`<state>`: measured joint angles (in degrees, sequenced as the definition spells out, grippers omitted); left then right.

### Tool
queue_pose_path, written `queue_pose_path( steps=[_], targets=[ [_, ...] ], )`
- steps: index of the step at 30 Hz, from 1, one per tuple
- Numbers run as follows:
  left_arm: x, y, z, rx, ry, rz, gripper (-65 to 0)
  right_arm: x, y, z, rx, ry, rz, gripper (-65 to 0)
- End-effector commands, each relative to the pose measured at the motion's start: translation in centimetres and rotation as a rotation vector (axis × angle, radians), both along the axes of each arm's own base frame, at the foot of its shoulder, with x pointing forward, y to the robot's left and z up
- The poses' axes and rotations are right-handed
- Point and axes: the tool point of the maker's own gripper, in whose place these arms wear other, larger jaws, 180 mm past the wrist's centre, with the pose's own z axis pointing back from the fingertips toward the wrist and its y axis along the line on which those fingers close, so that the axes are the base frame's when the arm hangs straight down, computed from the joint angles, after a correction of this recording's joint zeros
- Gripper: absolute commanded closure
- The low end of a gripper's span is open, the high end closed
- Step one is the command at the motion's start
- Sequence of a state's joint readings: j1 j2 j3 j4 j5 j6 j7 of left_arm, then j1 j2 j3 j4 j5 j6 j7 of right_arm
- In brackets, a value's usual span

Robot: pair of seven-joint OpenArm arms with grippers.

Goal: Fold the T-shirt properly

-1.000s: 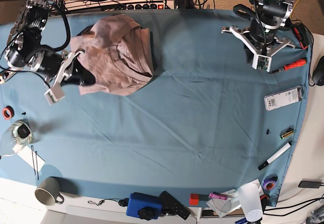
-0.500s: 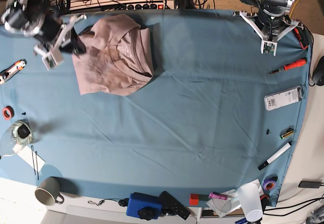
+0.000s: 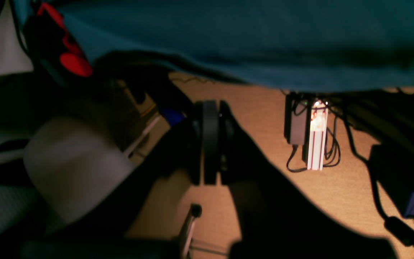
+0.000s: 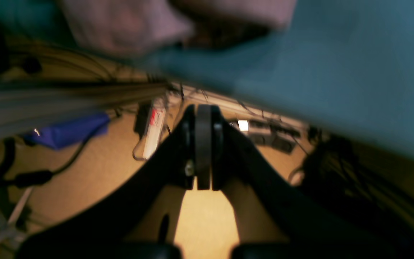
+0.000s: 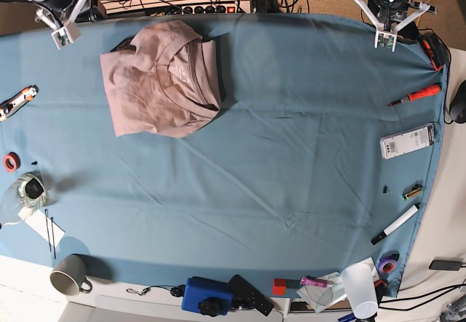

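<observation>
The T-shirt [image 5: 160, 81], dusty pink-beige, lies folded into a rough rectangle at the far left of the blue table cloth [image 5: 291, 154], with its ribbed collar showing on top. Nothing touches it. My right gripper [image 5: 64, 36] hangs raised at the far left corner, up and left of the shirt, with its jaws together and empty. In the right wrist view the shut fingertips [image 4: 203, 108] point past the table edge, and a blurred bit of the T-shirt [image 4: 128, 21] shows at the top. My left gripper [image 5: 386, 41] is raised at the far right corner. Its jaws [image 3: 210, 108] are shut on nothing.
Along the right edge lie an orange-handled screwdriver [image 5: 419, 95], a white box [image 5: 406, 141] and a marker [image 5: 395, 224]. A cutter [image 5: 16, 102], a tape roll [image 5: 10, 162] and a glass [image 5: 22, 194] sit at the left. A mug [image 5: 69, 275] and a blue device [image 5: 206, 296] are at the front.
My right gripper has pulled off the shirt's left edge and risen to the far left corner. The left arm has drawn back to the far right corner. The shirt lies still.
</observation>
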<state>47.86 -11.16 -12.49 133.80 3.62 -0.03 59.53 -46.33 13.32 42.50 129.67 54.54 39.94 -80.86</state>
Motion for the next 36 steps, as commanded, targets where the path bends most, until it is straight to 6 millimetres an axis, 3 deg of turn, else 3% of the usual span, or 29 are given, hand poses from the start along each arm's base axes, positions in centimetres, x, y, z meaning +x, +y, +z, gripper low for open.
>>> queue_pose_path(
  steps=[1, 8, 18, 22, 29, 36],
  targets=[
    [-0.7, 0.6, -0.1, 0.016, 0.015, 0.009, 0.0, -0.2, 0.0, 0.3, -0.009, -0.002, 0.011, 0.0],
    [-5.2, 2.1, -2.0, -0.012, 0.145, 0.084, 0.0, -3.0, -0.5, -0.7, -0.002, 0.093, -0.01, 0.0],
    [-10.7, 2.9, -4.0, -0.005, 0.296, 0.115, 0.0, -9.0, -3.8, -6.3, 0.104, 0.323, -0.237, 0.0],
    [-13.0, 3.1, -5.9, -0.023, 0.375, 0.142, 0.0, -12.1, -5.1, -8.4, 0.045, 0.455, -0.256, 0.0],
    [-17.8, 4.1, -10.0, -0.032, 0.509, 0.187, 0.0, -14.0, -3.1, -13.0, 0.06, 0.598, -0.202, 0.0],
    [-20.3, 3.6, -15.0, -0.108, 0.623, 0.172, 0.0, -15.0, -1.0, -18.4, 0.087, 0.704, -0.15, 0.0]
  ],
)
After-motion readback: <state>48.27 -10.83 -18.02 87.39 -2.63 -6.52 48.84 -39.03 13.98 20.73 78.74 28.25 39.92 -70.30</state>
